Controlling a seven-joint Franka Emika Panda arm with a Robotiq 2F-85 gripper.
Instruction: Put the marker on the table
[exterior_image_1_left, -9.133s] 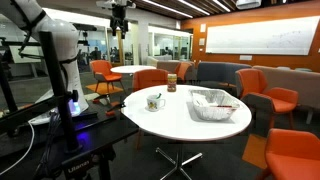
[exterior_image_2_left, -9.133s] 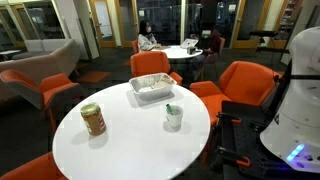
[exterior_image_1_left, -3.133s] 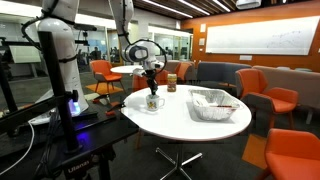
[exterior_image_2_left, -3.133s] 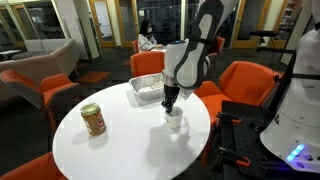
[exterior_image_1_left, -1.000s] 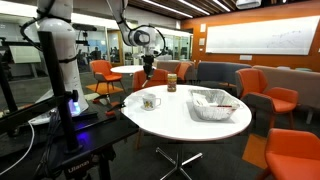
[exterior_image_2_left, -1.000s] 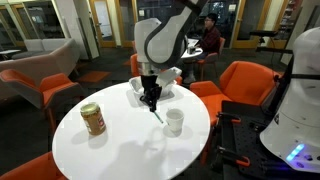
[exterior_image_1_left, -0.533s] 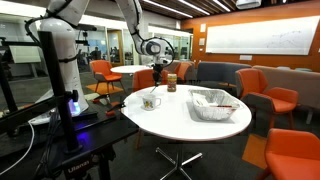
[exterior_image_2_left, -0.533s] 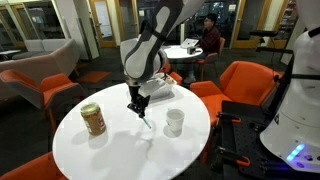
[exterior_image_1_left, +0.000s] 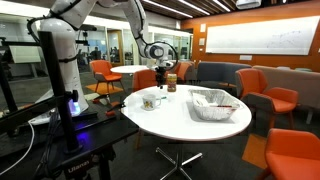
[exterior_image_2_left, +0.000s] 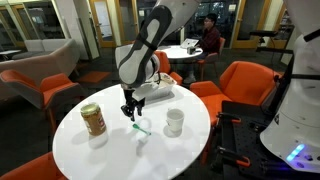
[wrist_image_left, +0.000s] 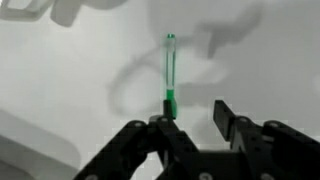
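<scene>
A slim green marker (wrist_image_left: 169, 72) lies flat on the white round table (exterior_image_2_left: 105, 152), seen in an exterior view as a short green stick (exterior_image_2_left: 141, 129) left of the white cup (exterior_image_2_left: 174, 121). My gripper (exterior_image_2_left: 127, 113) hangs just above the marker's near end. In the wrist view the jaws (wrist_image_left: 195, 122) stand apart, open, with the marker's dark green end beside the left finger (wrist_image_left: 160, 128) and no pad pressing on it. In the exterior view across the table (exterior_image_1_left: 190, 125) the gripper (exterior_image_1_left: 160, 84) hovers near the cup (exterior_image_1_left: 151, 100); the marker shows as a thin green stick there.
A brown jar (exterior_image_2_left: 93, 119) stands at the table's left, and a foil tray (exterior_image_2_left: 152, 91) lies behind the arm. The jar (exterior_image_1_left: 171, 82) and tray (exterior_image_1_left: 213, 103) also show from across the table. Orange chairs (exterior_image_2_left: 245, 82) ring the table. The robot base (exterior_image_2_left: 295, 110) stands beside it.
The arm carried the marker away from the cup and down to the tabletop. The jaws then parted, and the marker now lies on the table.
</scene>
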